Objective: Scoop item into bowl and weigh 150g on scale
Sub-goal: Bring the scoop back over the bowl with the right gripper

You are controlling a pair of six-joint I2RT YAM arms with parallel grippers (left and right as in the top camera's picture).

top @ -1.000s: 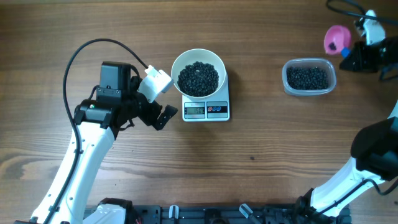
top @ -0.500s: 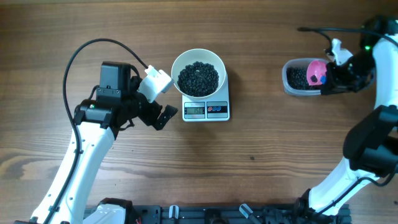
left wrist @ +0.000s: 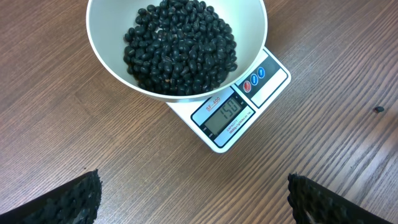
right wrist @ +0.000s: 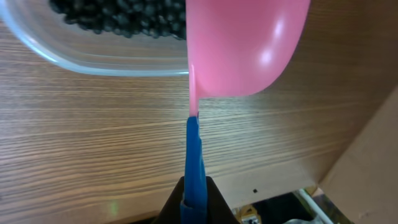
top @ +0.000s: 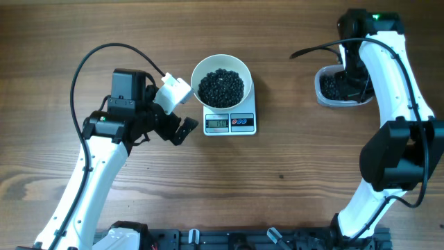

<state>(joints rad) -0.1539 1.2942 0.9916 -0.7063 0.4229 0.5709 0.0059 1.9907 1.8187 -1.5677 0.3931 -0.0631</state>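
Overhead: left fingers (top: pixel 184 129) gape empty beside scale (top: pixel 239 126); right fingers (right wrist: pixel 217 208) pinch scoop (right wrist: pixel 249 43) over container (right wrist: pixel 93 60) rim.

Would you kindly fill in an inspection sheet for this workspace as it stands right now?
Surface: wooden table, brown grain.
Job's things: white bowl of black beans sits on the scale; display looks like 150; clear container holds more beans.
Clutter: one dark speck, bean or mark, cannot tell.
Hands: left hand open, empty, beside the scale; right hand shut on the handle of the pink scoop, at the container.
Cables: black cable loops over left arm; second cable by right arm.
Surroundings: black rail along the near edge.
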